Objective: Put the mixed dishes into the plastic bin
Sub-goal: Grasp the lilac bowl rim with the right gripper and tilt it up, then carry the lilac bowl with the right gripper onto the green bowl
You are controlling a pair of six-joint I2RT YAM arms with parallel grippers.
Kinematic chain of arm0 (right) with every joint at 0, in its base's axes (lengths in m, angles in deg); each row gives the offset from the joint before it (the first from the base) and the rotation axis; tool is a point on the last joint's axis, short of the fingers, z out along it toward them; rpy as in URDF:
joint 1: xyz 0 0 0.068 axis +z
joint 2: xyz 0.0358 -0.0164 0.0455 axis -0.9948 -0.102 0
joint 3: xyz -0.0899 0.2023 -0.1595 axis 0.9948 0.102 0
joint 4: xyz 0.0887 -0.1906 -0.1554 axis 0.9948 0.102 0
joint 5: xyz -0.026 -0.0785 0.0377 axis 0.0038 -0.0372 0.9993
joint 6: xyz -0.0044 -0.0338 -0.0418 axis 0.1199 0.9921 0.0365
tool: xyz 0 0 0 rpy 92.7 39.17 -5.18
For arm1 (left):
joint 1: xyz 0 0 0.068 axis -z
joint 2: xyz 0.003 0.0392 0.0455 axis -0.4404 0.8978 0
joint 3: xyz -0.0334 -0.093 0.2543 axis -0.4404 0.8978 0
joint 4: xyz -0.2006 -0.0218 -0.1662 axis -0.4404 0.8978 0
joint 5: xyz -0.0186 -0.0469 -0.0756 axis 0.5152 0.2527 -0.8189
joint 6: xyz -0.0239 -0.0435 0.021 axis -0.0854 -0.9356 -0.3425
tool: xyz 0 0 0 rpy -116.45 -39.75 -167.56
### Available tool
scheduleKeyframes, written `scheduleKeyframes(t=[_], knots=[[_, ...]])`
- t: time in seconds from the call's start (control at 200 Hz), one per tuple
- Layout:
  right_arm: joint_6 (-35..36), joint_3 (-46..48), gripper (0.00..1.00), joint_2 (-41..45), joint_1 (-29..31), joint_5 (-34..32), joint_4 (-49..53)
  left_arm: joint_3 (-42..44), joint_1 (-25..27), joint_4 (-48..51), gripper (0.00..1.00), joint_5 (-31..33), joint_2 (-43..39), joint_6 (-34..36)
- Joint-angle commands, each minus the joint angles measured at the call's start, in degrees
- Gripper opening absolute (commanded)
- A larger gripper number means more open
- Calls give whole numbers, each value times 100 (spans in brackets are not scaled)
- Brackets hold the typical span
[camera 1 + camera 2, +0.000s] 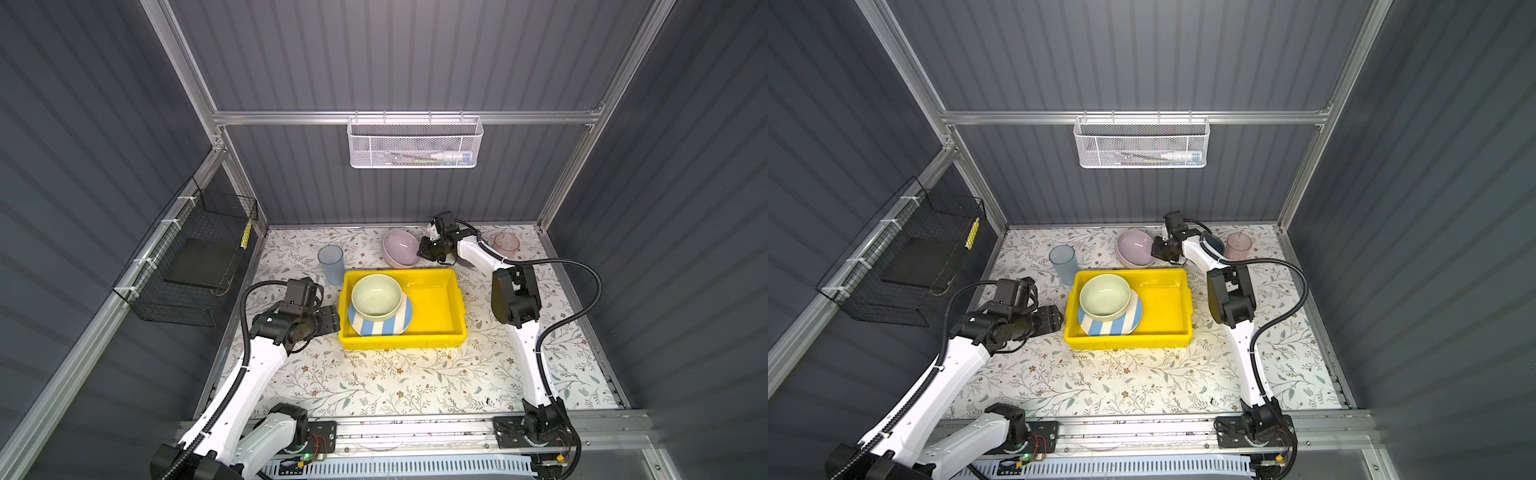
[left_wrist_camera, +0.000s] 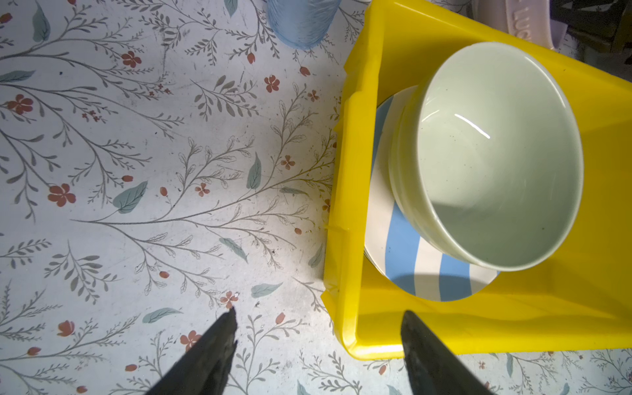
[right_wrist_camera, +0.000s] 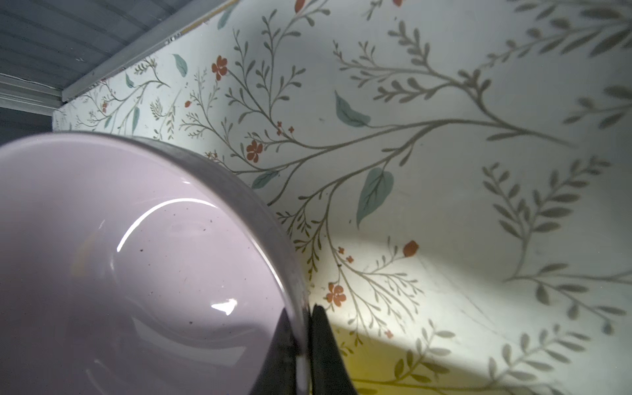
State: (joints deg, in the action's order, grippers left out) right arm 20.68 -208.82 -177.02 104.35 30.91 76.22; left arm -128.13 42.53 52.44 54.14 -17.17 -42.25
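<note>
Lilac bowl (image 3: 136,256) clamped by right gripper (image 3: 303,313), left gripper (image 2: 319,311) wide, empty, beside yellow bin (image 2: 352,191) holding one green bowl (image 2: 489,164), one plate (image 2: 403,253)

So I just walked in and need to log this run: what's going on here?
The right end effector is shut on the rim of the lilac bowl, which is tilted just behind the bin. The left end effector is open beside the bin's left wall, holding nothing. In the bin, a green bowl sits on a striped plate. The blue tumbler and pink tumbler stand outside it on the table.
</note>
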Motion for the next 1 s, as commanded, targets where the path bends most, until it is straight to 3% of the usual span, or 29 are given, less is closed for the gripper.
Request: scheduleKeyframes(t=[0.0, 0.19, 0.49, 0.745, 0.996], knots=[[55, -65, 0, 622, -61, 451, -640, 37, -42, -32, 78, -92, -3, -91], [239, -56, 0, 983, -70, 508, -460, -7, -41, -15, 79, -43, -5, -86], [876, -512, 0, 1555, -29, 602, 1219, -17, -41, 29, 91, 200, -32, -34], [1623, -1088, 0, 1791, 375, 225, 2596, -14, -41, -19, 99, 444, -67, 94], [1957, -1512, 0, 1786, 888, -302, 3368, 45, -45, -182, 100, 513, -198, 159]])
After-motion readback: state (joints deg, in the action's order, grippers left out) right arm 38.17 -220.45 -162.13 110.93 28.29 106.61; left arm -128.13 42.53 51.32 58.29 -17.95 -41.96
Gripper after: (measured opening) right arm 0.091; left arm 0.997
